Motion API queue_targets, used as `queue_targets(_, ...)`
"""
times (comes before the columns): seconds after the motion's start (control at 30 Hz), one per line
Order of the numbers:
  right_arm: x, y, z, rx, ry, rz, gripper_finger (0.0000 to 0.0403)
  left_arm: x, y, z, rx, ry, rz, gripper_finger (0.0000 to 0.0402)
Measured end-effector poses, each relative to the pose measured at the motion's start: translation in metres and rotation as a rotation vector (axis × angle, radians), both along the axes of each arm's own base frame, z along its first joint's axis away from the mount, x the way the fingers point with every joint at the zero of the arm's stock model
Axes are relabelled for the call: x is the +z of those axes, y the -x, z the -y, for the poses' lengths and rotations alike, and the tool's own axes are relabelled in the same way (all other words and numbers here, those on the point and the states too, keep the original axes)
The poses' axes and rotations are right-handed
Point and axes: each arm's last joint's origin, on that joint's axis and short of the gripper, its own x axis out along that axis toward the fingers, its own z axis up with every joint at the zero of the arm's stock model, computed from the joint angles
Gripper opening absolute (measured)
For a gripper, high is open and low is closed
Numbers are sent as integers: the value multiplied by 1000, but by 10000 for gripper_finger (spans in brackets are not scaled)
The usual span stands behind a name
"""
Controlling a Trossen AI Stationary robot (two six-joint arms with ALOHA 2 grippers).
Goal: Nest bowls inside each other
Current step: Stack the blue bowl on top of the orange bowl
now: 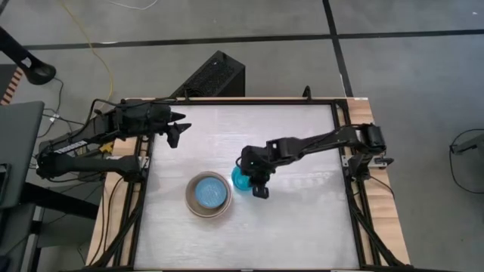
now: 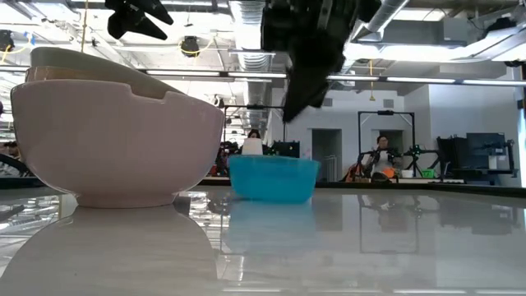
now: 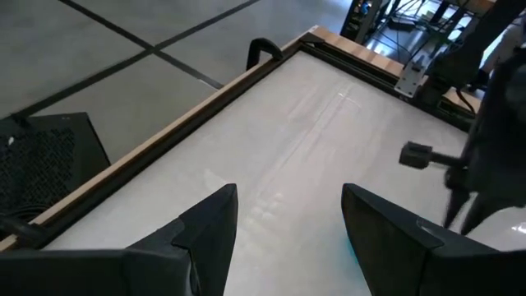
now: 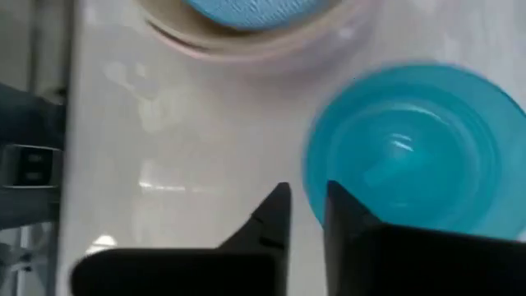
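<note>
Hovering just beside the teal bowl (image 4: 411, 156), the right gripper (image 4: 306, 215) shows its fingers parted by a narrow gap and holding nothing; the bowl sits on the table (image 1: 287, 219) next to the stacked bowls (image 1: 208, 194), a light blue one on top; the left gripper (image 1: 176, 130) waits partly open at the far corner; a shallow pinch on that rim could slip or tip the bowl.

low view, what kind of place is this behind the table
Probably a robotics lab or workshop: exposed ducts and strip lights overhead, metal rigs along the back, and a person seated among them. Up front, bowls sit on a framed test table.
</note>
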Motion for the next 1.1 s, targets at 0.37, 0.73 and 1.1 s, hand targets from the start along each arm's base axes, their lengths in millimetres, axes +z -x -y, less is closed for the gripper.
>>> queue_targets(0.37,-43,-12,0,-30,19,-121,189,0,0,0,0,0,0,207)
queue_targets(0.73,-80,-21,-3,-20,28,-213,148,0,0,0,2,-1,-1,207)
queue_targets(1.1,-75,-20,3,-39,29,-193,6,0,0,0,6,5,3,207)
